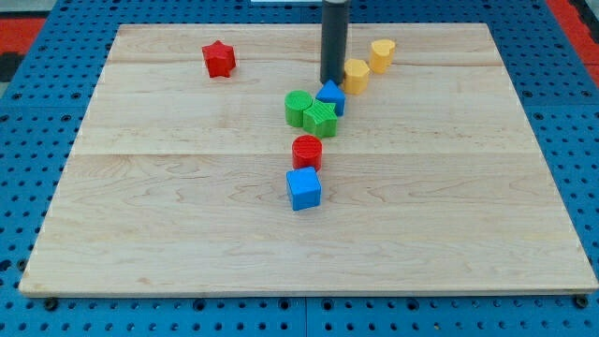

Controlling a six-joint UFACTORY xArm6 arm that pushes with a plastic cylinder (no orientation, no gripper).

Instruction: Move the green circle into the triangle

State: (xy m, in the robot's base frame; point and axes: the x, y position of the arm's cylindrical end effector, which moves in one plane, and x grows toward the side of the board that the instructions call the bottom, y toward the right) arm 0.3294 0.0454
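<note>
In the camera view, the pale wooden desk [187, 243] lay on a blue perforated base [37, 28], and the straight dark rod came down from the view's top with my tip [331, 80] resting on the wood. There are no fingers on this arm, only the rod, so nothing was held. Taking the small blue triangular block [331, 96] as landmark, my tip stood just above it toward the view's top, very close, though whether they touched cannot be told. The green circular block [299, 107], the task's thing, sat just to the triangle's left, and a second green block of ridged, unclear shape [320, 120] lay below-left of the triangle, apparently pressed against both. A yellow block [357, 74] stood just up and right of the triangle, with a yellow heart-like block [382, 54] further along that diagonal. A red cylindrical block [307, 151] lay below the triangle, and a blue cube [303, 188] just beneath that. A red star-shaped block [219, 59] stood well apart, toward the view's upper left.
</note>
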